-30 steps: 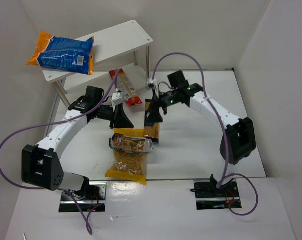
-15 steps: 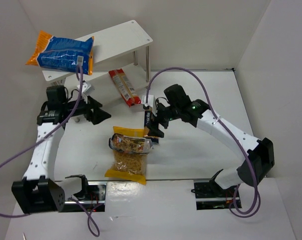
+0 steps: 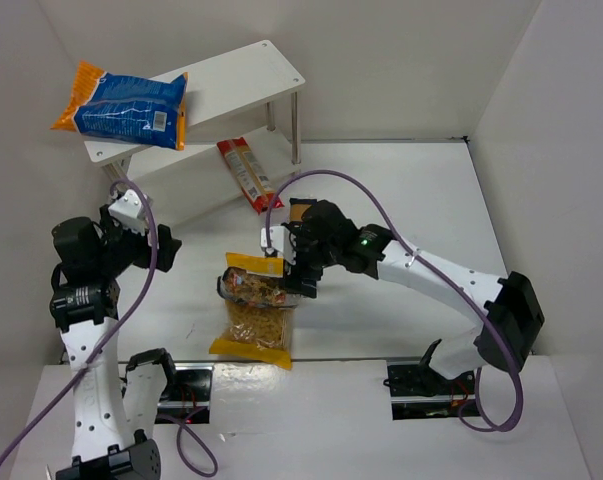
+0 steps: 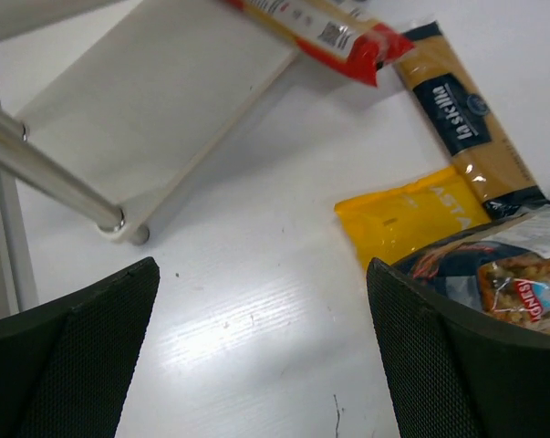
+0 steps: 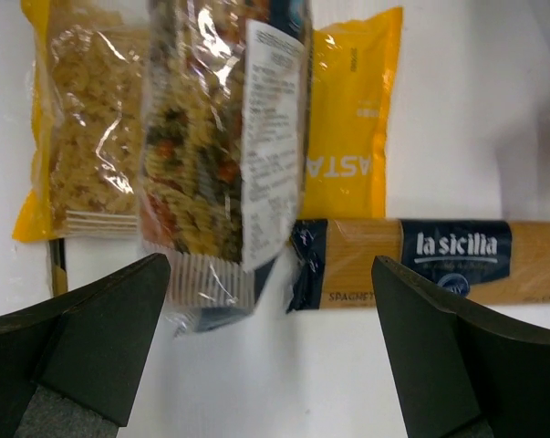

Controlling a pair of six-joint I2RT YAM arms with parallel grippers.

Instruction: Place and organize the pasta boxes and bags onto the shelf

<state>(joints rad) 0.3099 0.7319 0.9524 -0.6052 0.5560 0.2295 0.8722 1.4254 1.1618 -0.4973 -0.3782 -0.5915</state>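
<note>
Peering from above, I lose most of the slim orange-brown box (image 3: pixel 301 211) under the right arm (image 3: pixel 431 275); only its far end shows. The right gripper (image 5: pixel 270 265) hangs spread wide and empty over the clear bag (image 5: pixel 215 137), which lies across the yellow windowed bag (image 5: pixel 347 119). The left gripper (image 4: pixel 261 274) gapes too, holding nothing. Five packs: one big orange-blue bag (image 3: pixel 126 105) atop the shelf (image 3: pixel 231 75), one thin red packet (image 3: pixel 244 172) jutting off its lower board, three on the table (image 3: pixel 401 200).
</note>
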